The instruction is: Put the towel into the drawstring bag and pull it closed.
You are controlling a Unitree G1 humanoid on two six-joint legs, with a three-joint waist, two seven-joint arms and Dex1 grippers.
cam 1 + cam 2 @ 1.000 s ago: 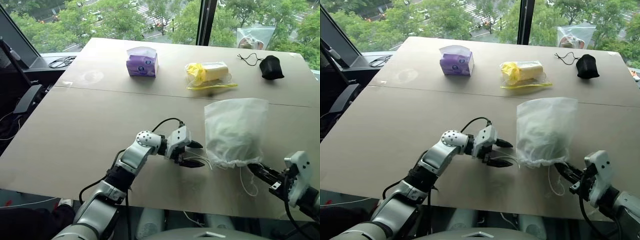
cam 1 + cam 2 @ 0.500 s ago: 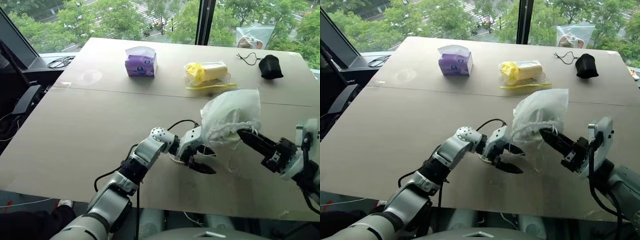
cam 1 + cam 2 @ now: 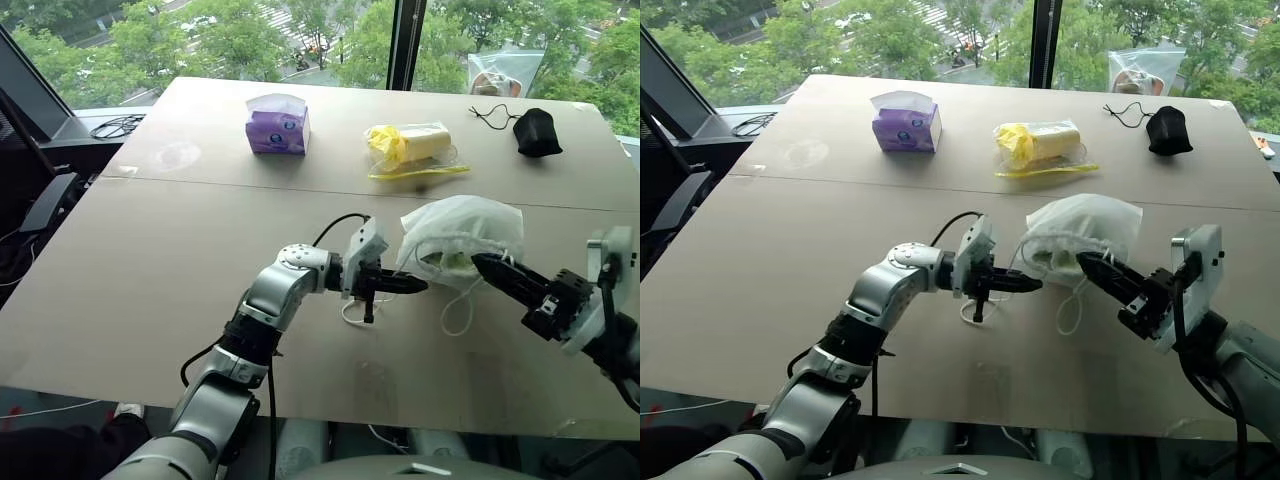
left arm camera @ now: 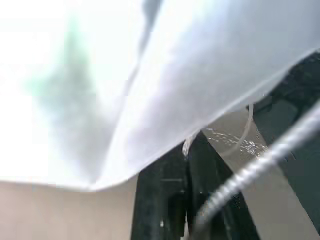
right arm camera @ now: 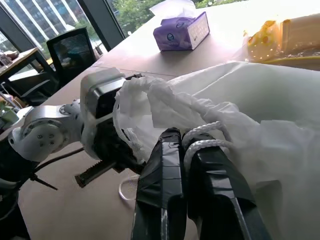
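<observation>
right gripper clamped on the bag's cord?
Yes, in the right wrist view the right gripper has its fingers shut on a loop of white cord at the drawstring bag mouth.

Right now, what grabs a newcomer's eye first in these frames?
The drawstring bag, gathered up near the table's middle, with both claws at its mouth: the right claw shut on a white cord, the left claw shut at the bag's other side. A pale green towel shows through the plastic. Behind it, by the window, sit a purple tissue box, a yellow-filled clear bag and a black pouch.
</observation>
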